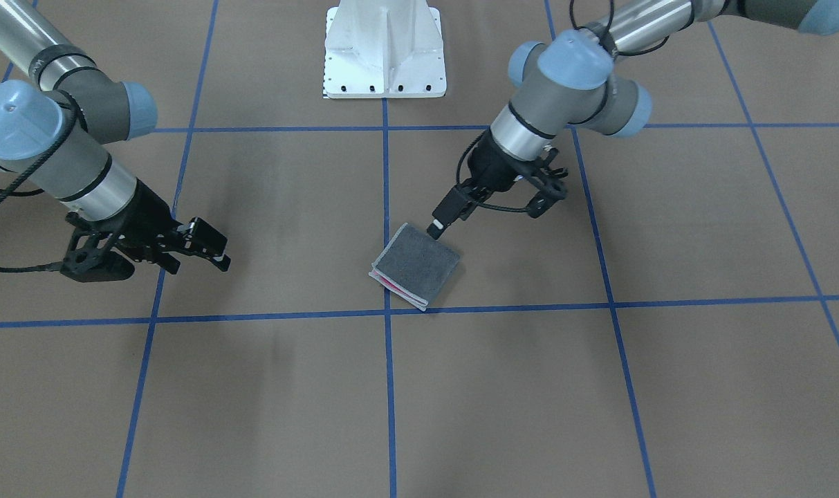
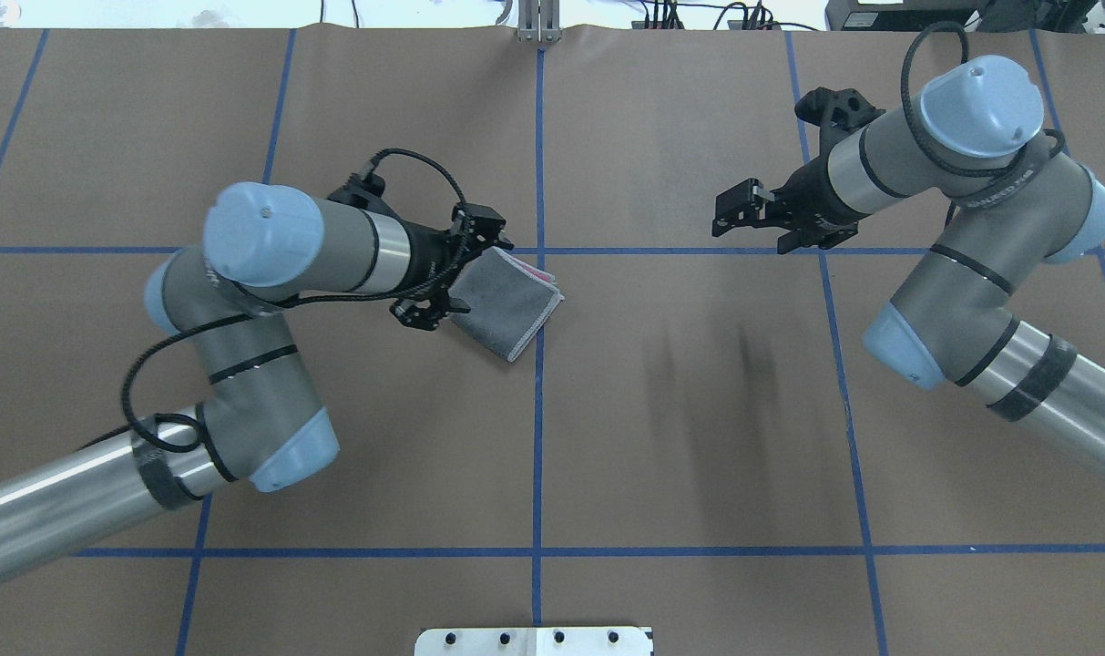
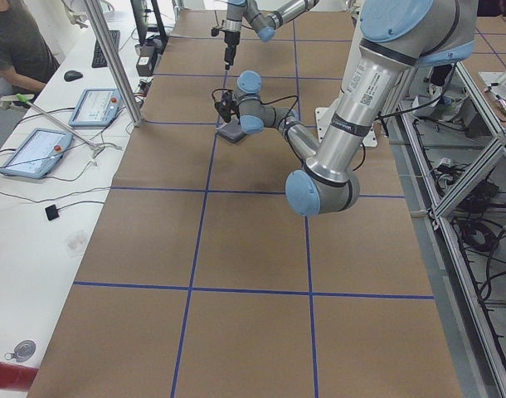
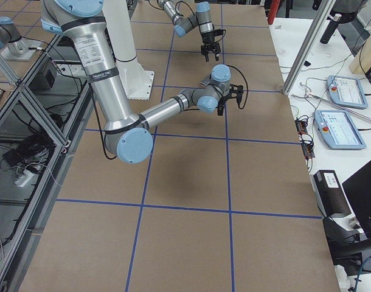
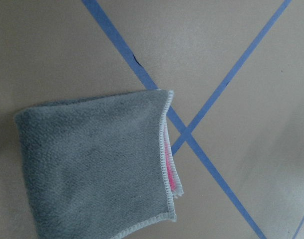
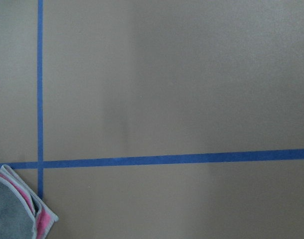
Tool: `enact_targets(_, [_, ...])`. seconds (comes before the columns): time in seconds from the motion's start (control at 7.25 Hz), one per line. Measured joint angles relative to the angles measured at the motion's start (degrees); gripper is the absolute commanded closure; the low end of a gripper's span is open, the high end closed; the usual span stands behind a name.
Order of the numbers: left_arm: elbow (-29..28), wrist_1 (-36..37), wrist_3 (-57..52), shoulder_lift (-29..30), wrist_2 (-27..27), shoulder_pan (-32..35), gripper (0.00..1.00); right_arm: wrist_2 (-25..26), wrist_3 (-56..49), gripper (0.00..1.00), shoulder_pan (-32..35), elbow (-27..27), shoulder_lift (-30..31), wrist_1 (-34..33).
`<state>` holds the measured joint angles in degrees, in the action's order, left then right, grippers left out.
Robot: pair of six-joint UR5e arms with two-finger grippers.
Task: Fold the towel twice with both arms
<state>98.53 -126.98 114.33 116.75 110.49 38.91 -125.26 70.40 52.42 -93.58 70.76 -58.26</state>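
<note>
The towel point(image 1: 416, 265) lies flat on the table, folded into a small square. Its dark grey face is up, and pink shows between the layers at its open edges. It also shows in the overhead view point(image 2: 506, 305), the left wrist view point(image 5: 92, 164) and a corner of the right wrist view point(image 6: 12, 214). My left gripper point(image 1: 435, 228) hangs right at the towel's folded edge on the robot's side. Its fingers read as one dark shape, but it is open. My right gripper point(image 1: 210, 247) is open and empty, far off to the towel's side above bare table.
Blue tape lines point(image 1: 386, 207) form a grid on the brown table, and the towel sits at a crossing. The white pedestal base point(image 1: 384, 48) stands at the robot's side. Tablets and cables lie on a white side bench point(image 3: 37, 149).
</note>
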Motion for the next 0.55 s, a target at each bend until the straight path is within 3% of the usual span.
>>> enact_targets(0.28, [10.8,10.8,-22.5,-10.9,1.8,5.0,0.00,-0.5,-6.0,0.00,4.8,-1.9,6.0,-0.2])
enact_targets(0.55, [16.1,19.2,-49.4,-20.6,2.0,10.9,0.00,-1.6,-20.2,0.00,9.7,-2.6,11.2,-3.5])
